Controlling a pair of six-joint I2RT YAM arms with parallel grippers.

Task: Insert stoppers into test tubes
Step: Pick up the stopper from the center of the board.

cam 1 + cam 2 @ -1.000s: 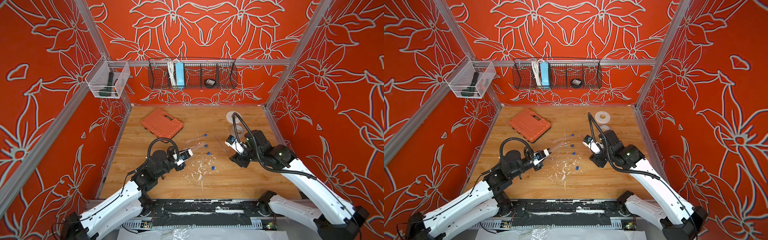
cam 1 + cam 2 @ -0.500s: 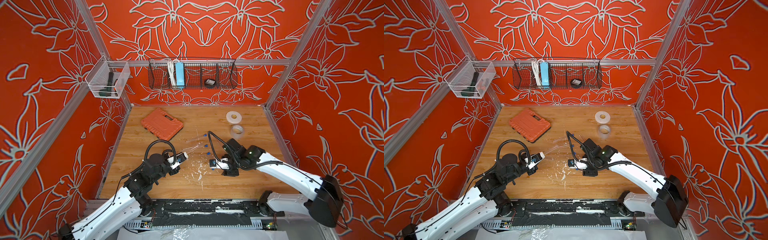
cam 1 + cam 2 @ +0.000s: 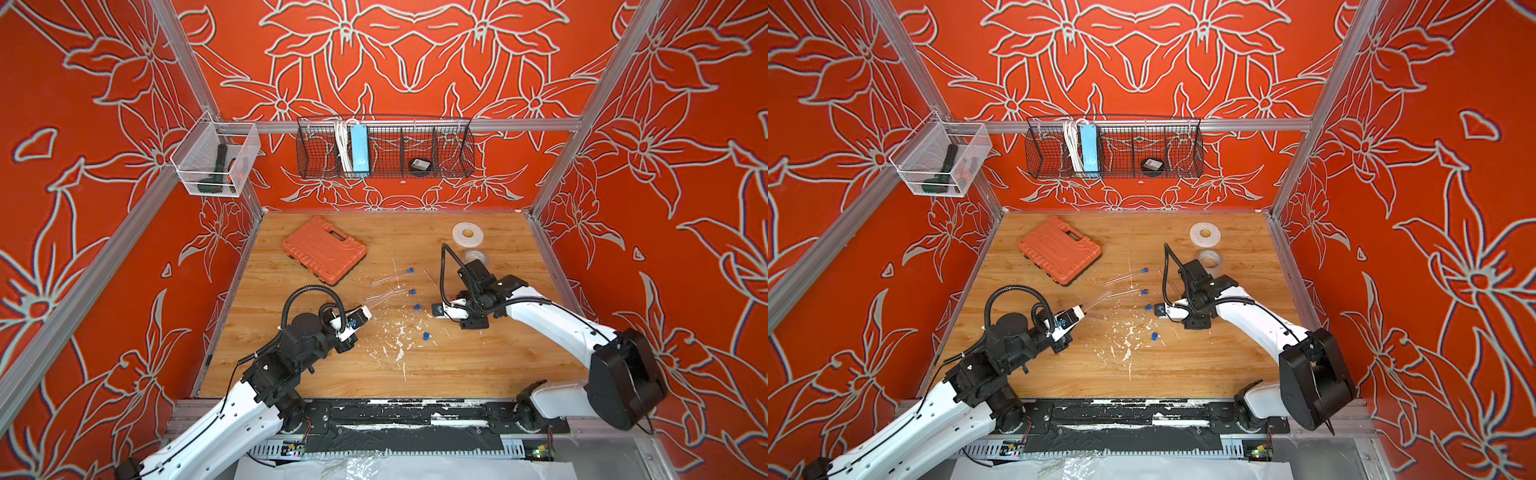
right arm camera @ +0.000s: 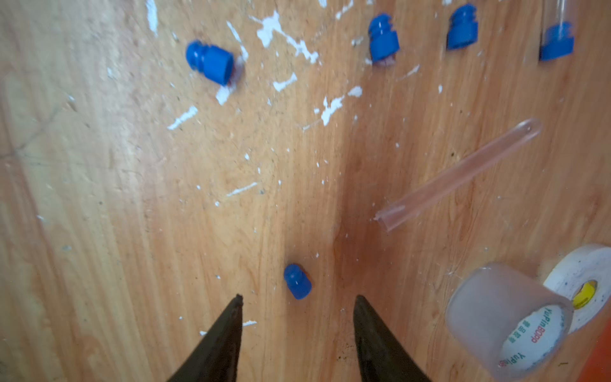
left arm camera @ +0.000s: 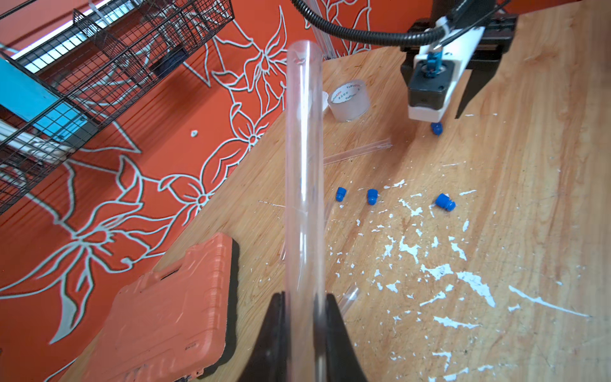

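My left gripper (image 5: 305,294) is shut on a clear test tube (image 5: 304,165), which sticks out ahead of the fingers. In a top view that held tube (image 3: 1096,301) points toward the table's middle. My right gripper (image 4: 297,299) is open and low over the wood, with a blue stopper (image 4: 297,286) lying just ahead of its fingertips, untouched. Three loose stoppers (image 3: 412,292) (image 3: 417,307) (image 3: 425,336) lie between the arms. One lying tube carries a stopper (image 3: 410,270). An uncapped tube (image 4: 463,172) lies beside the right gripper (image 3: 436,309).
An orange tool case (image 3: 324,249) lies at the back left of the table. Two tape rolls (image 3: 467,233) (image 3: 476,257) sit at the back right, close behind the right arm. White paint flecks (image 3: 399,332) mark the wood. A wire basket (image 3: 384,149) hangs on the back wall.
My right arm swung from the back right forward and left, then eased back, now low over a stopper, its jaws slightly narrower. The left gripper keeps the tube and barely moved.
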